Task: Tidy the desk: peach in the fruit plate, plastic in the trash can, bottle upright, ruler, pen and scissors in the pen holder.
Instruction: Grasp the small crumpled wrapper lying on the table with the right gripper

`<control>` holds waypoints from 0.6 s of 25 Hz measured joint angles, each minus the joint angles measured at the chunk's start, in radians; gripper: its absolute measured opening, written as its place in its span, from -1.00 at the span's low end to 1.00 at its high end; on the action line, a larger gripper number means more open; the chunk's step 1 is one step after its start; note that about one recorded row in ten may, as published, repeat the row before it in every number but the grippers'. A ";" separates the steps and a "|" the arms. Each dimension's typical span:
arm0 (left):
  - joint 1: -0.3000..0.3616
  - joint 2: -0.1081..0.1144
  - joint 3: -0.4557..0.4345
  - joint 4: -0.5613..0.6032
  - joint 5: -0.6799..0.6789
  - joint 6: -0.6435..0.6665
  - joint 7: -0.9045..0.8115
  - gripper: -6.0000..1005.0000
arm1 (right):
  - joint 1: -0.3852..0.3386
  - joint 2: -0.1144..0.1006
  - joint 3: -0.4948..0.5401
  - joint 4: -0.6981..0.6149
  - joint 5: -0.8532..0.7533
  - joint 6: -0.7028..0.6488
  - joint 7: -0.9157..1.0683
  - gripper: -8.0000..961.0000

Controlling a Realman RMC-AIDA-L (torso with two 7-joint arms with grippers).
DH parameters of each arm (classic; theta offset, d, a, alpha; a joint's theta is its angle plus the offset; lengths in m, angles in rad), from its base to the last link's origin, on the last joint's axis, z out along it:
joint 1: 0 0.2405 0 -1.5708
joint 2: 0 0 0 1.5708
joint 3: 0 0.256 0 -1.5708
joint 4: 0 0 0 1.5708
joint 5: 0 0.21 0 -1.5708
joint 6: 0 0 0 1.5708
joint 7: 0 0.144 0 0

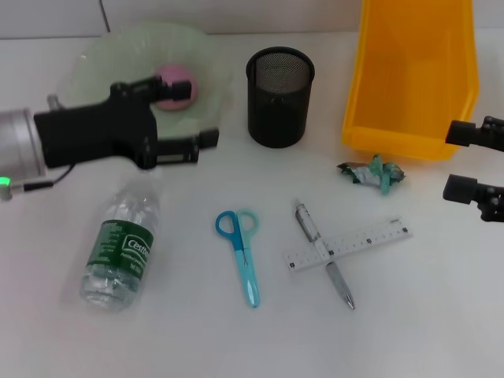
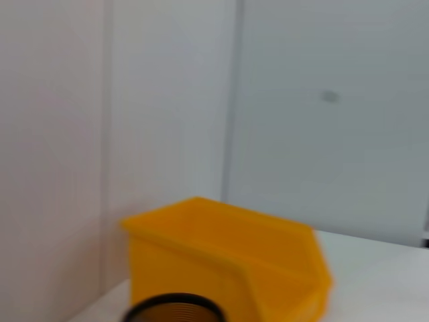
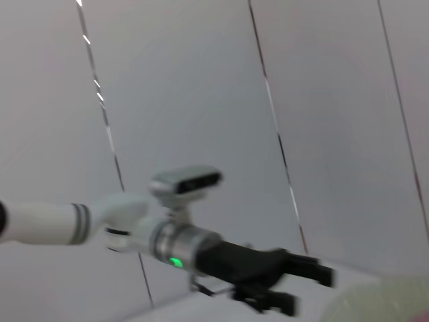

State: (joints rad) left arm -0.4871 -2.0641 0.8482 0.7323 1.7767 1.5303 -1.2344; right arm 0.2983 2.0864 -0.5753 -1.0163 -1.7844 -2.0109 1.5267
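Because the left hand (image 1: 189, 118) hangs spread just over the pale green translucent fruit plate (image 1: 102, 55), with the round pink peach (image 1: 175, 85) lying on the plate below the far one of its black fingers and pinched by neither, a careless pull-away could nudge the fruit and roll it off the shallow rim. A low sweep toward the tabletop (image 1: 441, 315) might also clip the clear plastic water bottle with the green label (image 1: 120, 250), which lies on its side right below that arm and would roll freely. The right hand (image 1: 476, 161) waits at the far right edge, fingers apart and empty, beside the yellow plastic bin (image 1: 409, 79).

Just in front of that bin lies the crumpled green plastic wrapper (image 1: 372, 173), light and likely to slip from a grip. Blue-handled scissors (image 1: 241, 252), a white ruler and a silver pen (image 1: 324, 253) laid across it rest in front of the black mesh pen holder (image 1: 279, 96), which stands open.
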 joint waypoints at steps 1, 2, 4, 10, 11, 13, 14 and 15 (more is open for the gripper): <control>0.023 -0.002 0.001 -0.001 0.000 0.021 0.031 0.72 | 0.006 0.000 -0.018 -0.071 -0.025 0.022 0.082 0.64; 0.044 -0.002 0.001 -0.004 0.000 0.038 0.058 0.72 | 0.011 0.000 -0.036 -0.135 -0.051 0.038 0.152 0.64; 0.076 -0.003 0.001 -0.022 -0.001 0.063 0.109 0.72 | 0.061 -0.004 -0.122 -0.354 -0.205 0.090 0.385 0.63; 0.101 -0.003 0.000 -0.094 0.000 0.097 0.158 0.72 | 0.206 -0.008 -0.325 -0.600 -0.519 0.066 0.642 0.47; 0.101 -0.004 0.001 -0.104 0.001 0.096 0.159 0.72 | 0.232 -0.007 -0.373 -0.617 -0.572 0.067 0.676 0.42; 0.103 -0.004 0.000 -0.113 0.002 0.094 0.160 0.72 | 0.292 -0.008 -0.469 -0.634 -0.714 0.074 0.738 0.31; 0.103 -0.003 0.000 -0.117 0.002 0.094 0.160 0.72 | 0.339 -0.007 -0.554 -0.638 -0.814 0.080 0.763 0.35; 0.103 -0.003 0.000 -0.117 0.002 0.094 0.160 0.72 | 0.339 -0.007 -0.554 -0.638 -0.814 0.080 0.763 0.39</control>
State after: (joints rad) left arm -0.3846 -2.0676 0.8487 0.6154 1.7783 1.6243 -1.0741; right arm 0.6370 2.0797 -1.1295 -1.6540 -2.5980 -1.9310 2.2898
